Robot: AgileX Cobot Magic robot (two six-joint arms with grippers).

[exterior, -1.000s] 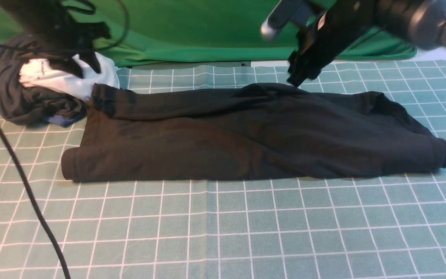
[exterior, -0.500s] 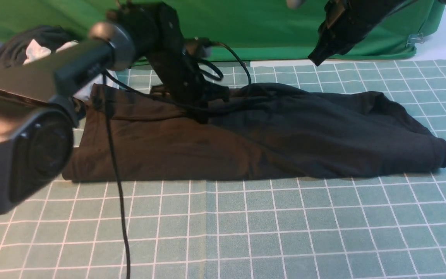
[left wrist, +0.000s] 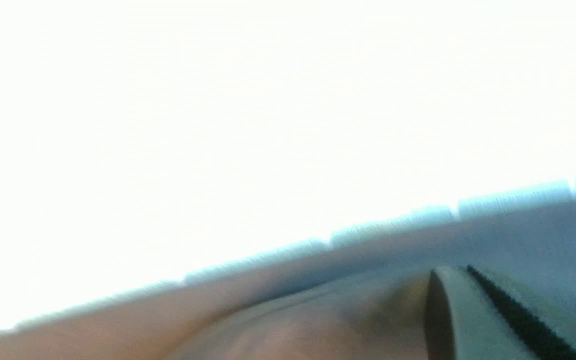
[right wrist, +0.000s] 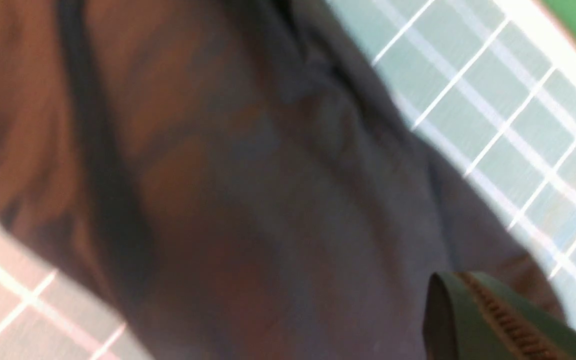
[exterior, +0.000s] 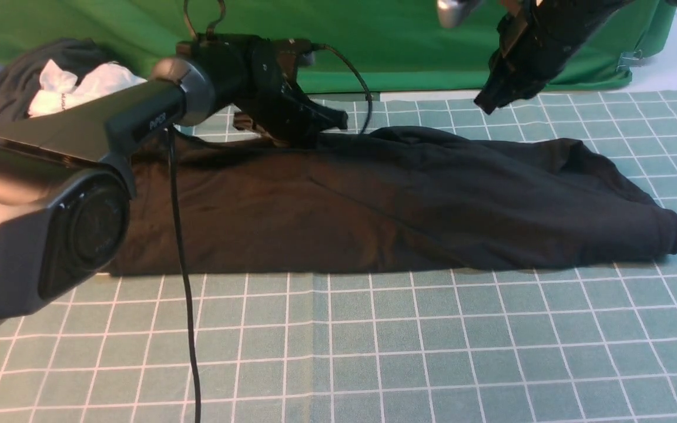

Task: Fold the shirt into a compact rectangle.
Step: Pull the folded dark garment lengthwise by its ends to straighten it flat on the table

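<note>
The black shirt [exterior: 409,200] lies folded into a long band across the green grid mat [exterior: 374,352], print hidden. My left gripper [exterior: 335,121] is shut at the middle of the shirt's far edge, just over the cloth; whether it touches is unclear. In the left wrist view its closed fingertips [left wrist: 448,277] sit above the shirt [left wrist: 318,320] with nothing between them. My right gripper [exterior: 483,103] hangs shut and empty in the air above the far right part of the shirt. The right wrist view shows its closed fingertips [right wrist: 460,285] over the shirt [right wrist: 268,175].
A pile with a dark grey garment [exterior: 15,82] and a white garment [exterior: 89,82] sits at the back left. A green cloth [exterior: 385,41] hangs behind the mat. My left arm's thick link [exterior: 50,223] and its black cable [exterior: 181,264] cross the left foreground.
My left arm swung from the back-left pile to the middle of the shirt's far edge. My right gripper rose off that edge, up and to the right. Both grippers shut.
</note>
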